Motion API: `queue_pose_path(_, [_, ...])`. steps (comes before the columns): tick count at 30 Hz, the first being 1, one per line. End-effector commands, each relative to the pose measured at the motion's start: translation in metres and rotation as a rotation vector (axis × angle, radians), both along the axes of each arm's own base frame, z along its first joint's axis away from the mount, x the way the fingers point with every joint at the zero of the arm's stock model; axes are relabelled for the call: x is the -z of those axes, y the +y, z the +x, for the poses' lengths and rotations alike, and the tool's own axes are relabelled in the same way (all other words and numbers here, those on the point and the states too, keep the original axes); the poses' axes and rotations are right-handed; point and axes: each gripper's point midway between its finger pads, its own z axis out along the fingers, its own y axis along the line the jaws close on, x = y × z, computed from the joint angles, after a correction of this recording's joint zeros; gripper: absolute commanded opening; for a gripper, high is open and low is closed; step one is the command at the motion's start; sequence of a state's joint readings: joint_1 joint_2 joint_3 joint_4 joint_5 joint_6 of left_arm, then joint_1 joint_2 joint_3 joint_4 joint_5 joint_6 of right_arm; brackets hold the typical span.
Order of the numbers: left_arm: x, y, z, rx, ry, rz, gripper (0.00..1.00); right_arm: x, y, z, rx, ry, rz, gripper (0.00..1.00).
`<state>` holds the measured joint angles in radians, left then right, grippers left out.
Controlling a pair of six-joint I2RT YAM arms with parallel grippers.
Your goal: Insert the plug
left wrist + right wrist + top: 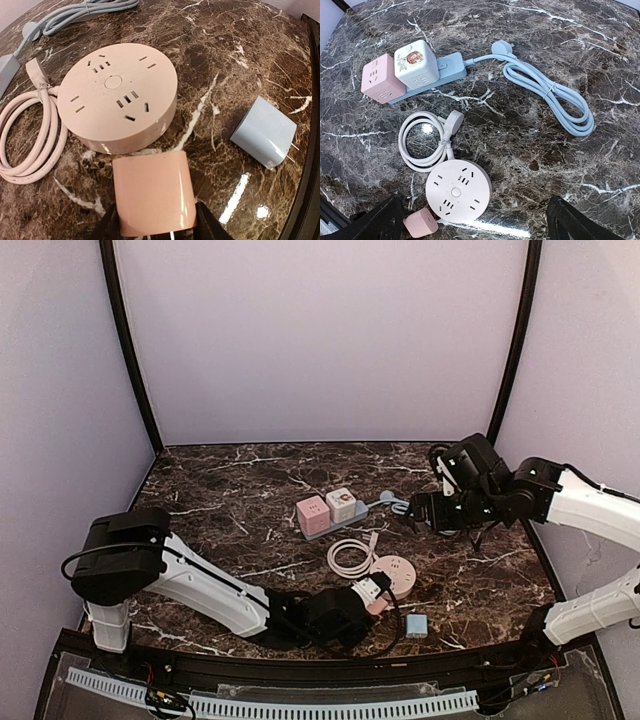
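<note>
Two arms work over one marble table [480,580]. At the near left, the left pincer [368,598] is clamped on the one pink plug [152,192], with a dark finger on each side of its body. The plug sits low at the near rim of the one round socket [117,95] and is not in any of the slots. Whether it touches the rim cannot be told.

Left of the socket lies one pink cord [25,135], coiled and tied, running into the socket's side. Right of the plug, one grey adapter [263,131] lies alone on the table with two thin prongs pointing away from the socket.

Farther back is one blue strip [451,70] carrying two cubes side by side: a pink cube [381,80] on the left and a white cube [416,62] with a printed face on the right. From the strip's right end runs one blue cord [550,95], looped and tied, flat on the marble.

At the far right, the right pincer [412,515] hangs above the blue cord – fingers spread wide, nothing between them.
</note>
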<state>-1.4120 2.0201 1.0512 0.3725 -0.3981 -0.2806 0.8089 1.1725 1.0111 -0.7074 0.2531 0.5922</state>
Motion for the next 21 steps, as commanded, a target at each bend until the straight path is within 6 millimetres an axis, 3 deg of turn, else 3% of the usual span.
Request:
queue_pose_path(1, [-0.031, 0.007, 0.004, -0.001, -0.070, -0.040, 0.35, -0.008, 0.010, 0.002, -0.041, 0.002, 0.028, 0.99])
queue_pose_path(5, [-0.038, 0.013, 0.004, 0.013, -0.098, -0.049, 0.35, -0.011, 0.021, -0.003, -0.100, 0.024, 0.058, 0.99])
queue_pose_path(9, [-0.048, 0.019, 0.002, 0.052, -0.145, -0.060, 0.35, -0.020, 0.047, -0.019, -0.254, 0.064, 0.166, 0.99])
queue_pose_path(12, [-0.066, 0.023, 0.003, 0.075, -0.210, -0.074, 0.35, -0.032, 0.062, -0.031, -0.359, 0.073, 0.249, 0.97])
queue_pose_path(17, [-0.091, 0.030, 0.005, 0.118, -0.316, -0.108, 0.36, -0.041, 0.060, -0.032, -0.388, -0.004, 0.275, 0.95])
queue_pose_path(21, [-0.104, 0.031, 0.011, 0.136, -0.372, -0.137, 0.36, -0.041, 0.072, -0.050, -0.510, 0.054, 0.306, 0.97])
